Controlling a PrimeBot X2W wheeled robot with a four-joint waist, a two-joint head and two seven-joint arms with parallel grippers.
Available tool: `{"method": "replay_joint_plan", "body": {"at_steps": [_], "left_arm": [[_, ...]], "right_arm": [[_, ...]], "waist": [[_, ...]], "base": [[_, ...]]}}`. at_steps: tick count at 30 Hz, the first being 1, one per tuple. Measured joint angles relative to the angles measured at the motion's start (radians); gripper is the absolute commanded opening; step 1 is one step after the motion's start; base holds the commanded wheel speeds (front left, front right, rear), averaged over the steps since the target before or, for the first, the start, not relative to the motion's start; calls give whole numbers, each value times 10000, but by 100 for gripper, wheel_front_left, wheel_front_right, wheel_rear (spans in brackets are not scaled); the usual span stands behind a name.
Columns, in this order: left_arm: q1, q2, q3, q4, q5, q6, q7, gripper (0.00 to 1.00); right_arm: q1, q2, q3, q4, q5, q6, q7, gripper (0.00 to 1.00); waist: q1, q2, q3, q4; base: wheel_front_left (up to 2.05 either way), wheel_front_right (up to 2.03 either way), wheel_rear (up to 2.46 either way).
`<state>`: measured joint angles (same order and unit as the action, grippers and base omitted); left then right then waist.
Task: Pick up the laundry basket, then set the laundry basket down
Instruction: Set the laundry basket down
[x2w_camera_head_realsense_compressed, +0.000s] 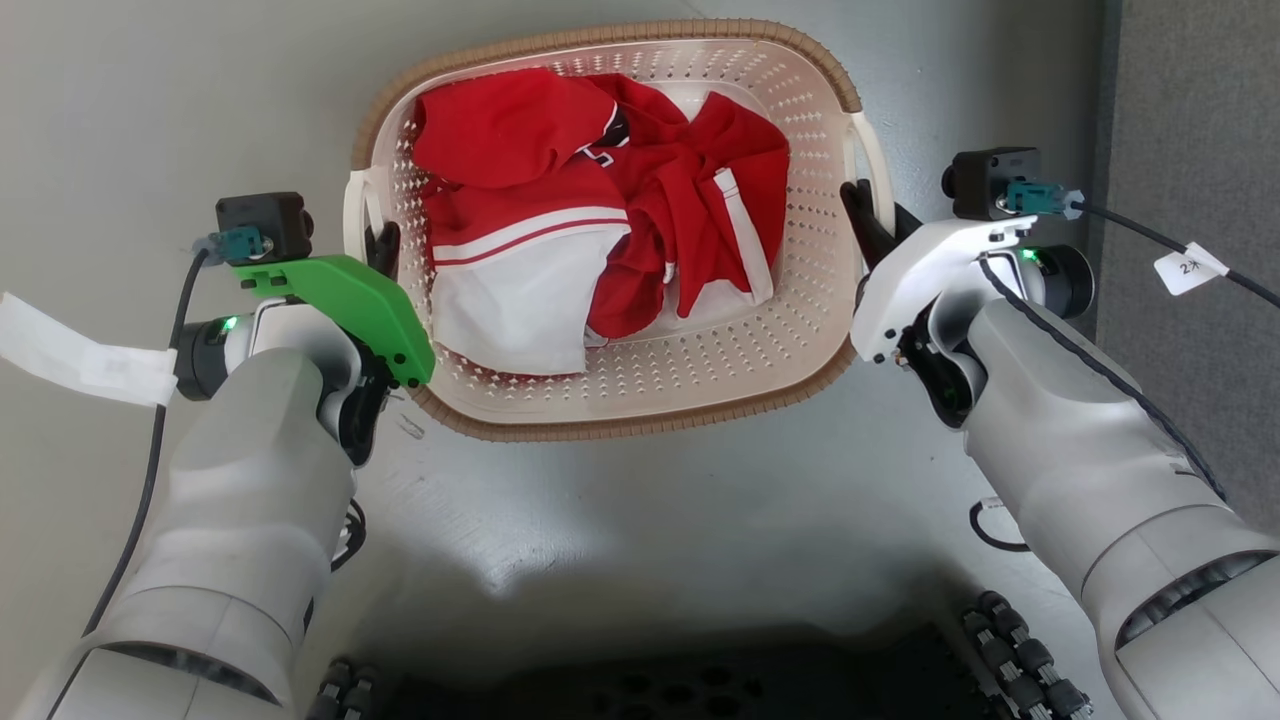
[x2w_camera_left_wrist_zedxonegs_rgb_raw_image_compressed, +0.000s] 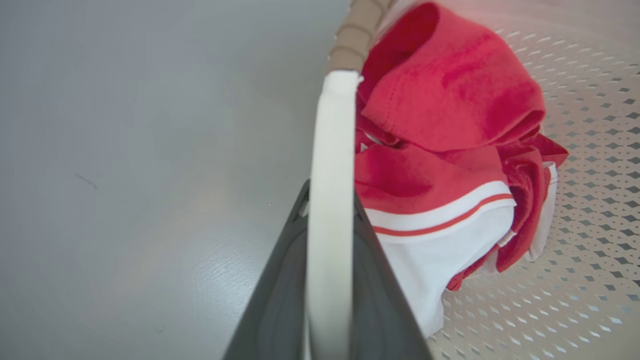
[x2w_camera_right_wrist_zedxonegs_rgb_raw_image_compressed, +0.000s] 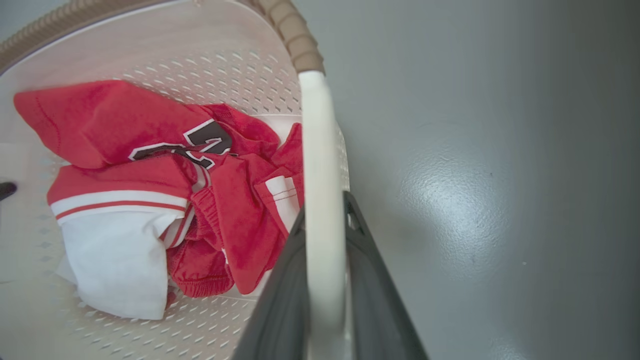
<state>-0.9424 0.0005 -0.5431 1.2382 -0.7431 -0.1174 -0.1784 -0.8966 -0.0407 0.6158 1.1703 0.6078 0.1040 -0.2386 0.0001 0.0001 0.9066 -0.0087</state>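
The laundry basket (x2w_camera_head_realsense_compressed: 640, 425) is cream-white and perforated with a brown woven-look rim. It lies ahead of me, between my arms, and holds red and white clothes (x2w_camera_head_realsense_compressed: 600, 200). My left gripper (x2w_camera_head_realsense_compressed: 383, 248) is shut on the basket's left loop handle (x2w_camera_head_realsense_compressed: 355, 205). My right gripper (x2w_camera_head_realsense_compressed: 862, 222) is shut on the right loop handle (x2w_camera_head_realsense_compressed: 872, 150). In the left wrist view the white handle (x2w_camera_left_wrist_zedxonegs_rgb_raw_image_compressed: 334, 125) runs between the dark fingers of the left gripper (x2w_camera_left_wrist_zedxonegs_rgb_raw_image_compressed: 330, 200). The right wrist view shows the other handle (x2w_camera_right_wrist_zedxonegs_rgb_raw_image_compressed: 315, 150) clamped in the right gripper (x2w_camera_right_wrist_zedxonegs_rgb_raw_image_compressed: 324, 215). Whether the basket touches the floor, I cannot tell.
Smooth grey floor (x2w_camera_head_realsense_compressed: 700, 520) surrounds the basket. A darker carpeted strip (x2w_camera_head_realsense_compressed: 1200, 120) runs along the right. My dark base (x2w_camera_head_realsense_compressed: 700, 680) fills the bottom edge. A tagged cable (x2w_camera_head_realsense_compressed: 1190, 265) hangs off the right wrist, and a white tag (x2w_camera_head_realsense_compressed: 70, 355) off the left.
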Motion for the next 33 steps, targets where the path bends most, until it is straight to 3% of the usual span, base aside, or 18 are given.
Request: {"method": "replay_joint_plan", "body": {"at_steps": [22,23,24,25,26,33], "left_arm": [[-211,-10,-81,90,-2,-61,-73,0],[-217,-13,-79,94,-2,-61,-75,31],[-221,-15,-77,98,-6,-69,-35,31],[-231,-10,-79,109,-8,-69,29,100],[-246,15,-81,132,-8,-67,27,100],[-310,173,-104,173,-15,-61,104,100]], "right_arm": [[-165,-86,84,15,-2,188,-249,0],[-165,-90,102,-12,-2,188,-249,22],[-165,-96,113,-33,0,190,-247,22],[-165,-104,138,-50,0,192,-245,60],[-165,-121,186,-71,-2,192,-232,100],[-156,-284,353,-171,2,192,-232,100]], "waist": [[-1,0,174,74],[-1,0,173,77],[0,0,172,80],[-1,0,171,85],[-1,0,170,92],[-1,0,129,155]], "base": [[0,0,0],[0,0,0],[0,0,0],[0,0,0],[0,0,0],[0,0,0]]}}
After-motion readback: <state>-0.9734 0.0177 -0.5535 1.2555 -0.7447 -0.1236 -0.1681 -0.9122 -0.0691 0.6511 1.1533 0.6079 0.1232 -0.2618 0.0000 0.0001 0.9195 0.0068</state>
